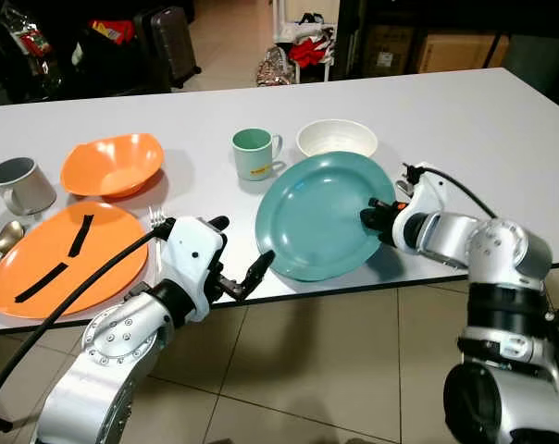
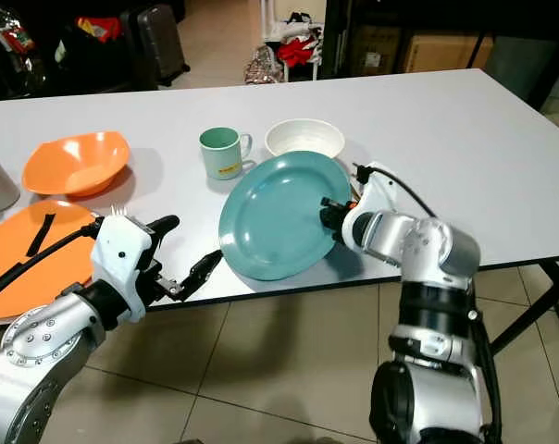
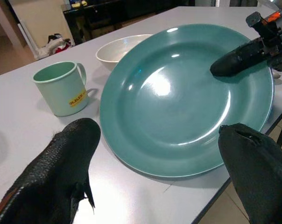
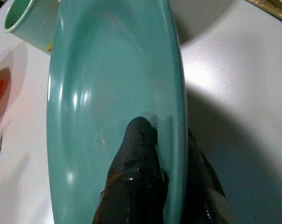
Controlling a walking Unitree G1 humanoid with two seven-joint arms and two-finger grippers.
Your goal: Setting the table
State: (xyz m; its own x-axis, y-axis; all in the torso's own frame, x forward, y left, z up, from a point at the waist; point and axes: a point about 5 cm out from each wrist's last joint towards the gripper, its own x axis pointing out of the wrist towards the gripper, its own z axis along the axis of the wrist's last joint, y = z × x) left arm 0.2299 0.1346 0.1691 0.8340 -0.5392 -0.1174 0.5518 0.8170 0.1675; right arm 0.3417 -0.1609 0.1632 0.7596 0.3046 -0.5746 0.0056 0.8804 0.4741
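The right gripper (image 1: pixel 370 218) pinches the teal plate (image 1: pixel 316 215) at its right rim, jaws closed on it. The left gripper (image 1: pixel 238 254), jaws open, sits just off the plate's left edge at the bench (image 1: pixel 465 120) front.

floor: beige tiles (image 1: pixel 335 361) | furniture: white table (image 1: pixel 465 120) | background: dark suitcase (image 1: pixel 173 42)

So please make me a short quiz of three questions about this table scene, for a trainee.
1. True or false: the right gripper is shut on the rim of the teal plate.
2. What stands nearest the white bowl? A) grey mug B) green mug C) fork
3. Fill in: the left gripper's jaws are ___.

Key: 1 true. 2 B, the green mug. 3 open, near the plate's edge.
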